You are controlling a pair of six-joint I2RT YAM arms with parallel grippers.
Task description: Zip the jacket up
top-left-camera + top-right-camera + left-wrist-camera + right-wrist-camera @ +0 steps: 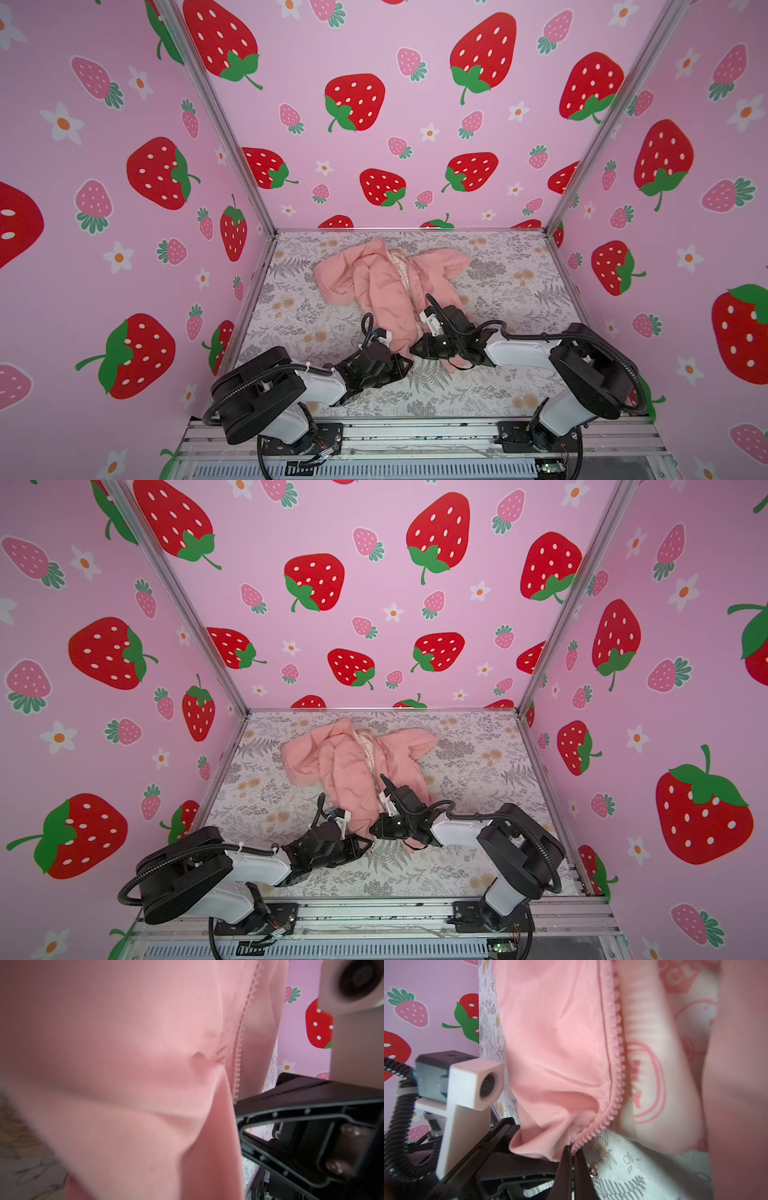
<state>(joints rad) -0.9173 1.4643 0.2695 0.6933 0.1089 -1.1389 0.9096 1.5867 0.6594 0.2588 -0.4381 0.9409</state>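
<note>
Jacket [386,286] lies on surface [511,291], centre-back, hem toward arms. 2 pincers meet at hem: left pincer [405,363] on left, right pincer [572,1153] just right, at zip [616,1064] btm.

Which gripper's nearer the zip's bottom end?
Right. The right gripper is shut on the zip's bottom end; the left gripper sits at the jacket hem just beside it.
</note>
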